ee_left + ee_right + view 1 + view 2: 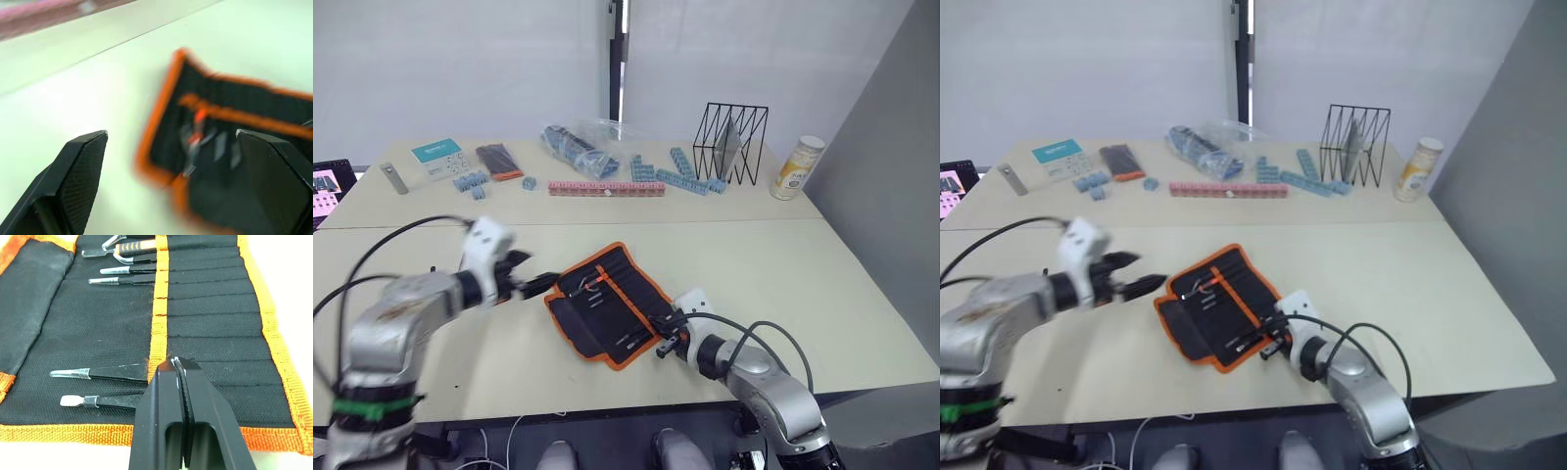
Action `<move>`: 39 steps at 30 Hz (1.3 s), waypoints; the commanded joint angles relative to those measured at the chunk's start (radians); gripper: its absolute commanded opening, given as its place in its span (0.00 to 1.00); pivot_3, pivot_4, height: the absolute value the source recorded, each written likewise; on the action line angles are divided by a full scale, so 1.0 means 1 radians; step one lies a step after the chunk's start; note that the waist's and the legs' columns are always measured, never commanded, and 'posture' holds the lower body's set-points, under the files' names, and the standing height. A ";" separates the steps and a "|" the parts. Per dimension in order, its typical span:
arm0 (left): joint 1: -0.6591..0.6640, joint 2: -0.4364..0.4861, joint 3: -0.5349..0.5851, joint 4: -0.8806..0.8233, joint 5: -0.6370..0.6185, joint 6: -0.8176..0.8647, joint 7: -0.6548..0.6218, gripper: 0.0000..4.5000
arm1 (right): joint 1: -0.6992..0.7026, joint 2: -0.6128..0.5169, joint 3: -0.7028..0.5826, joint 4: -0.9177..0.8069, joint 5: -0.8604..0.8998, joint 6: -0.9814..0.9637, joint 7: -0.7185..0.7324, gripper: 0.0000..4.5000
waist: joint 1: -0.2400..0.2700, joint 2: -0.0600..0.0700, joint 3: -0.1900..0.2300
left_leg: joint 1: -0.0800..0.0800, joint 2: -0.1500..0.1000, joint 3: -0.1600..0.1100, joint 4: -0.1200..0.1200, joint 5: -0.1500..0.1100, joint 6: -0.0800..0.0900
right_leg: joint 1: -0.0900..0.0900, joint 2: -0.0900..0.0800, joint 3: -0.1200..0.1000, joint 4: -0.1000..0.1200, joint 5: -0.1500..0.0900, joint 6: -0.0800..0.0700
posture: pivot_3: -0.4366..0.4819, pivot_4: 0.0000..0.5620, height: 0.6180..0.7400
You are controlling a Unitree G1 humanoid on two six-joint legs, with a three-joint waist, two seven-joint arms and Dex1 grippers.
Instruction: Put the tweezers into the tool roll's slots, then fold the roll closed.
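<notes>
The tool roll (607,313) lies unrolled on the table, black with orange piping. Several black tweezers (100,373) sit in its slots (215,323), their pale tips pointing out over the inner face. My left gripper (536,276) hovers open just off the roll's left edge; in the left wrist view its fingers (80,171) stand wide apart with the blurred roll (220,127) between them. My right gripper (664,338) is at the roll's near right corner. In the right wrist view it (178,363) is shut, tips resting just right of the orange band, nothing visible between them.
Along the table's far side stand a black wire rack (729,142), a can (798,166), a row of pink blocks (605,188), blue blocks (685,176), a plastic bag (579,147), a black-and-orange flat item (499,160) and a grey metal bar (393,176).
</notes>
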State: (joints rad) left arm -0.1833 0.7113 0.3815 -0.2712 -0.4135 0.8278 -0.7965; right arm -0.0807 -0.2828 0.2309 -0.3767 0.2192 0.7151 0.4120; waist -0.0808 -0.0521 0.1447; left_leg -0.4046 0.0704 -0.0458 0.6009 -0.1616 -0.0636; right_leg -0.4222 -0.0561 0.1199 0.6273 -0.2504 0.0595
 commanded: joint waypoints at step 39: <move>0.551 -0.147 0.415 0.119 -0.055 -0.385 0.289 1.00 | 0.091 -0.065 0.009 0.047 -0.006 0.042 0.020 0.00 | 0.037 -0.008 -0.002 | 0.000 0.014 0.018 0.007 -0.022 -0.016 | -0.002 -0.022 -0.032 -0.019 0.000 -0.002 | 0.48 0.27 0.81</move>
State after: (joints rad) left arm 0.3955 0.5356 0.8109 -0.1706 -0.4834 0.4320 -0.5306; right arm -0.0346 -0.3373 0.2100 -0.4001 0.2284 0.6836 0.4463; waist -0.0437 -0.0602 0.1431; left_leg -0.4047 0.0841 -0.0279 0.6079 -0.1832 -0.0792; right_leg -0.4239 -0.0778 0.0875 0.6085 -0.2503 0.0573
